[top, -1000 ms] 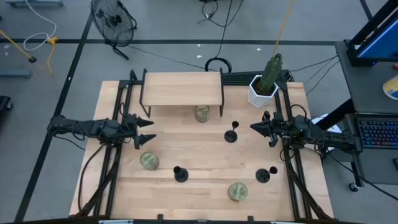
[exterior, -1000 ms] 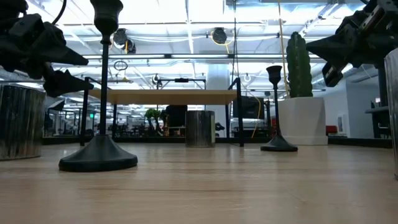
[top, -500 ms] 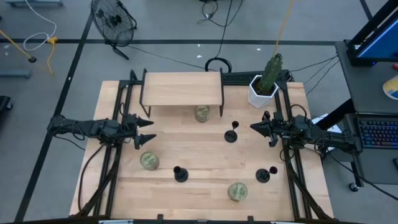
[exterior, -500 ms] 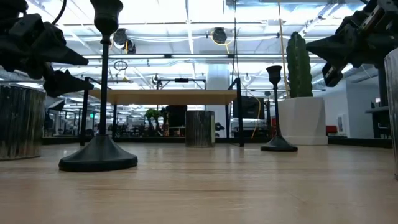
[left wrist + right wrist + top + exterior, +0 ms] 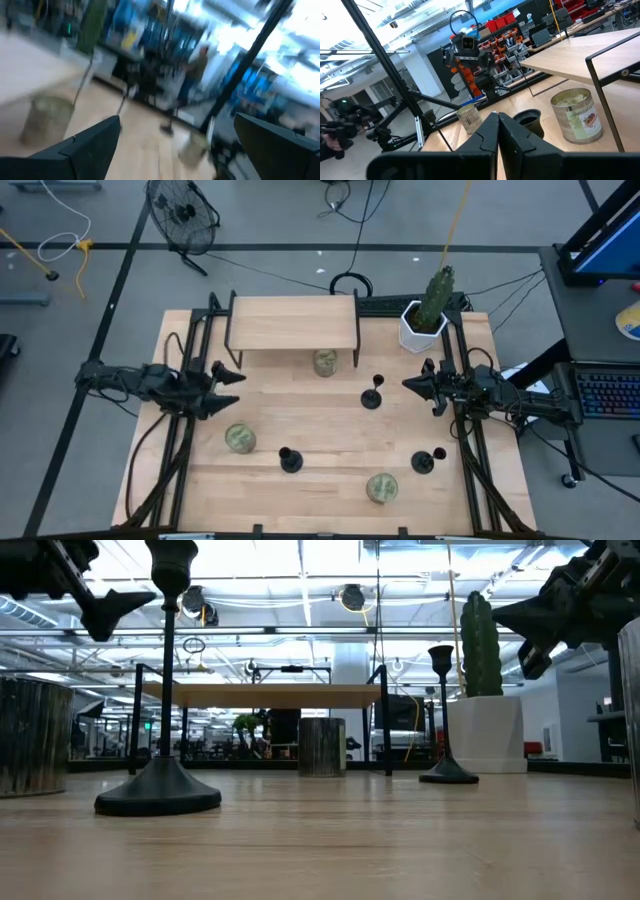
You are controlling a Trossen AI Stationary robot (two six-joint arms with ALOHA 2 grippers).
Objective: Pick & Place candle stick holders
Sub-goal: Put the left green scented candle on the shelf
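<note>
Candle stick holders [image 5: 372, 394] all upright, stems vertical, your left gripper [image 5: 232, 385] spread wide, right gripper [image 5: 408, 385] pinched closed, label on the tin by the shelf partly legible.

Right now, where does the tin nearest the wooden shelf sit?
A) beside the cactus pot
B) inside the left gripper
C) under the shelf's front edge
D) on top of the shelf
C: in the high view the tin shows at the front edge of the wooden shelf, and the low view shows it standing on the table beneath the shelf board.
</note>
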